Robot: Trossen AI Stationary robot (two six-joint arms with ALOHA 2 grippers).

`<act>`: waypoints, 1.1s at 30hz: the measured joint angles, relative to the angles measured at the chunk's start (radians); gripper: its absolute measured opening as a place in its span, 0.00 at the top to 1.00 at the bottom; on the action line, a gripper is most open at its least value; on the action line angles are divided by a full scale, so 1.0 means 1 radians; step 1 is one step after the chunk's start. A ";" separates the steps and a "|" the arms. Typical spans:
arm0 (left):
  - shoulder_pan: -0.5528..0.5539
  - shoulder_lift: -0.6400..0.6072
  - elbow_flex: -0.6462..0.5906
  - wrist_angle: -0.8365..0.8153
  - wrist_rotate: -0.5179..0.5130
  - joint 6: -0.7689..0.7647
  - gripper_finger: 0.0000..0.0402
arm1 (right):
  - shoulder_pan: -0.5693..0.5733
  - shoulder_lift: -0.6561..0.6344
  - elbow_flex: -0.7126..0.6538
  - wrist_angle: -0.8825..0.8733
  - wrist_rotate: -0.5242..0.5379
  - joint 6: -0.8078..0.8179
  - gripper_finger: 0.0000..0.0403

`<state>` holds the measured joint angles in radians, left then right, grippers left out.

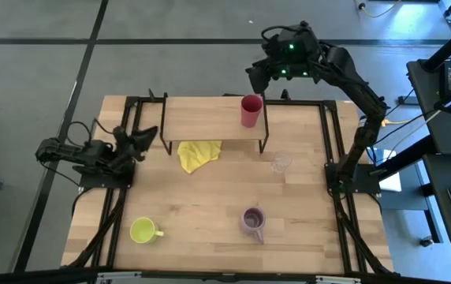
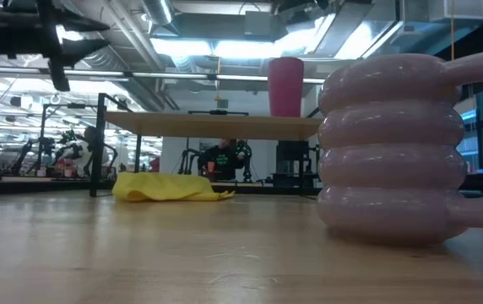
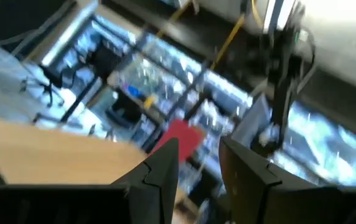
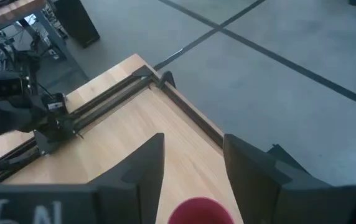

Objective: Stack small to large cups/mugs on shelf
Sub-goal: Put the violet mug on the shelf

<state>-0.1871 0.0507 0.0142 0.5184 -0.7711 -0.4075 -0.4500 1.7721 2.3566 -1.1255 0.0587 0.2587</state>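
Note:
The red cup (image 1: 251,110) stands upright on the right part of the shelf (image 1: 202,118), a light board on black legs; it also shows in the low view (image 2: 285,84). My right gripper (image 1: 257,79) hovers open just above and beyond it, with the cup's rim (image 4: 200,211) low between the fingers and untouched. The clear glass (image 1: 281,164) stands on the table right of the shelf. The lilac mug (image 1: 252,222) and the lime-yellow mug (image 1: 143,230) stand near the front edge. My left gripper (image 1: 143,136) is moving, part open, above the table's left side.
A yellow cloth (image 1: 198,154) lies crumpled on the table under the shelf's front edge. The lilac mug (image 2: 393,148) fills the right of the low view. Bare tabletop (image 1: 202,197) lies between the cloth and the two front mugs. Black frame rails run along both table sides.

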 joint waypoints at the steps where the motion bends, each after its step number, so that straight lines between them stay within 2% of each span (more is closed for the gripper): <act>1: 0.000 -0.001 0.000 0.030 -0.015 0.007 0.73 | 0.000 0.000 0.000 0.000 0.000 0.000 0.59; 5: 0.000 -0.001 0.001 0.116 -0.020 -0.011 0.73 | 0.008 0.000 0.000 -0.002 -0.001 0.000 0.59; 16: 0.000 0.000 0.001 0.106 -0.032 -0.035 0.73 | 0.010 0.000 0.000 -0.002 0.000 -0.008 0.59; 20: -0.001 0.001 0.000 0.084 -0.103 -0.110 0.73 | 0.010 0.000 0.000 -0.002 0.000 -0.017 0.59; 25: -0.001 0.000 0.000 0.095 -0.130 -0.075 0.73 | 0.010 0.000 0.000 -0.002 -0.002 -0.007 0.59; 26: 0.002 0.001 0.000 0.128 -0.114 -0.036 0.73 | 0.010 0.000 0.000 -0.002 -0.006 -0.006 0.59; 27: 0.005 0.000 0.006 0.175 -0.055 0.018 0.73 | 0.010 0.000 0.000 -0.002 -0.007 -0.006 0.59; 29: 0.005 0.001 0.078 0.192 0.120 0.122 0.73 | 0.010 0.000 0.000 -0.002 -0.007 -0.006 0.59; 31: 0.005 0.005 0.211 0.025 0.222 0.153 0.74 | 0.010 0.000 0.000 0.000 -0.007 -0.006 0.59; 33: 0.005 0.032 0.386 -0.355 0.240 0.135 0.75 | 0.009 0.000 0.000 0.001 -0.008 -0.006 0.59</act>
<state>-0.1822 0.0825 0.3998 0.1638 -0.5310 -0.2721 -0.4412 1.7725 2.3562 -1.1244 0.0504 0.2528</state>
